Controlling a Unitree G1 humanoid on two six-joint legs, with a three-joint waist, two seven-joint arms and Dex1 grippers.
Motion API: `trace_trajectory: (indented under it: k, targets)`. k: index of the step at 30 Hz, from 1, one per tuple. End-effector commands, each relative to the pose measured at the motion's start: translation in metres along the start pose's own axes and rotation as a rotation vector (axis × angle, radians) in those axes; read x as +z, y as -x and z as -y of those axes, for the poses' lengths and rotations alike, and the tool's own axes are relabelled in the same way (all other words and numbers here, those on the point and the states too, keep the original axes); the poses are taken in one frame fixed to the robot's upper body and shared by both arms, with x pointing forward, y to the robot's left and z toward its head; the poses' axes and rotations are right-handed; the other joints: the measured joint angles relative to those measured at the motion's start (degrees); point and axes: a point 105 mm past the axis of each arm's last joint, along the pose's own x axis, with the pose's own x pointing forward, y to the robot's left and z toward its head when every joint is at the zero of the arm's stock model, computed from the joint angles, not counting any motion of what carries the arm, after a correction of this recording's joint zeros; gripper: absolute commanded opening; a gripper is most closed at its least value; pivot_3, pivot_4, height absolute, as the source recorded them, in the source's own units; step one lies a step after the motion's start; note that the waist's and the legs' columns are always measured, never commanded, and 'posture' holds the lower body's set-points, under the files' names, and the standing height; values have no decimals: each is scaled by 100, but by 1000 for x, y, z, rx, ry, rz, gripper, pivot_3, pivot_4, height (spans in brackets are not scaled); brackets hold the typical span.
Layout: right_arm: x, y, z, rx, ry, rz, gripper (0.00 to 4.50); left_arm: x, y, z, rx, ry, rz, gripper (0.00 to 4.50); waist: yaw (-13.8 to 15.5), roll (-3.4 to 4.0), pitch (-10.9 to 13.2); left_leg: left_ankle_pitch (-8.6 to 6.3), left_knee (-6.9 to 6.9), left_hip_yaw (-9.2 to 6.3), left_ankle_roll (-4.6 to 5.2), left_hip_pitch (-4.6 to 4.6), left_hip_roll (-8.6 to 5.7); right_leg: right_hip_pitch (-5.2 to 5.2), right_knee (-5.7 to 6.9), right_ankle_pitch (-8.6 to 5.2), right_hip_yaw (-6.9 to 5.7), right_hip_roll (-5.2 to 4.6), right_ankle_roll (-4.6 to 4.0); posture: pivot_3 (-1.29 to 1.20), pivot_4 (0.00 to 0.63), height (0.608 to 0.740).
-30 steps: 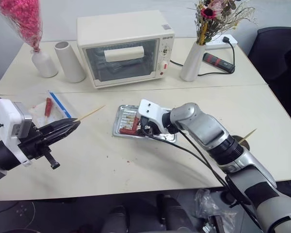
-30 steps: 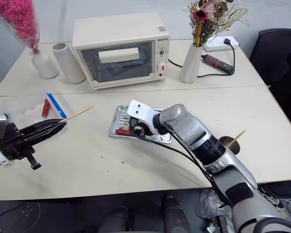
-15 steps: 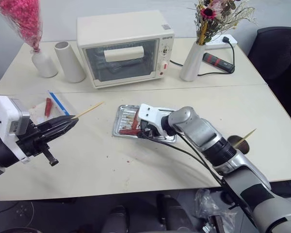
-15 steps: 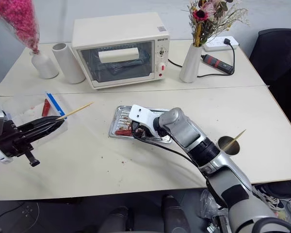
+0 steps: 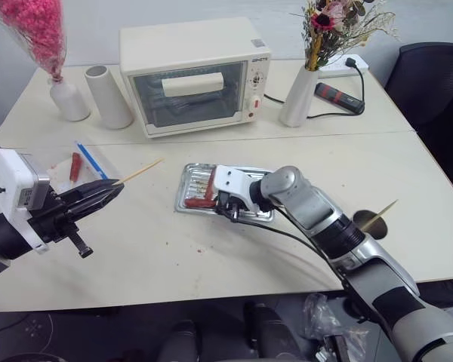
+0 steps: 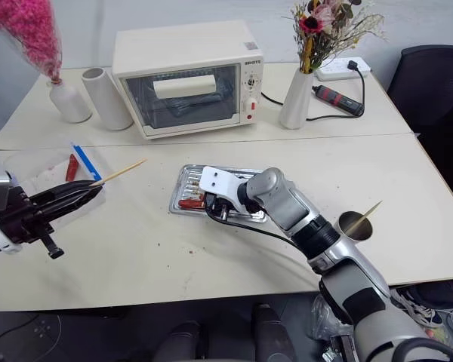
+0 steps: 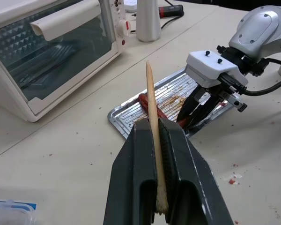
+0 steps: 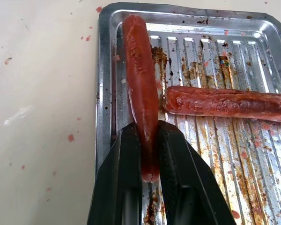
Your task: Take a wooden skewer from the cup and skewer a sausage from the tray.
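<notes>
My left gripper (image 5: 112, 194) hovers over the table's left side, shut on the wooden skewer (image 5: 140, 173), whose point juts toward the tray (image 5: 190, 174). In the left wrist view the skewer (image 7: 152, 112) runs between the closed fingers. My right gripper (image 8: 147, 129) reaches into the silver tray (image 8: 102, 93), and its two black fingers press on both sides of a dark red sausage (image 8: 140, 75) lying on the ridged bottom. A second sausage (image 8: 225, 103) lies crosswise beside it. The cup (image 6: 353, 225) stands near the table's right front edge with another skewer in it.
A white toaster oven (image 5: 192, 75) stands behind the tray, with a white cylinder (image 5: 109, 94) and a vase (image 5: 68, 98) to its left and a flower vase (image 5: 298, 98) to its right. A clear bag with blue strips (image 5: 87, 162) lies by my left gripper.
The right gripper's fingers have closed in on the sausage in the tray, and its wrist has rolled a little. The left gripper and skewer have stayed put.
</notes>
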Motion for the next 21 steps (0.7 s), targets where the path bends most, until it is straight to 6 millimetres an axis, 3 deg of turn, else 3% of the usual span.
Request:
trace_trajectory:
  k: [1,8,14,21]
  targets:
    - [14,13,-5,53,18,51,194,5,-2,3,-33,-31,10,0,3,0,0,0,0,0,0,0,0,0,0,0,0,0,0,0,150,740]
    - [40,69,3,156,92,113,194,1,-5,8,-150,-43,-42,0,7,2,1,0,0,1,1,0,-3,1,-1,0,-2,7,0,0,150,740]
    - [43,115,12,228,220,112,194,-1,-6,22,-316,-48,-99,0,2,2,1,-3,-6,6,5,6,4,3,-9,-3,0,26,-5,0,150,740]
    - [46,132,12,272,279,116,194,3,-13,24,-382,-85,-105,0,-1,2,2,-4,-7,26,4,21,12,5,0,-3,23,45,-5,0,150,740]
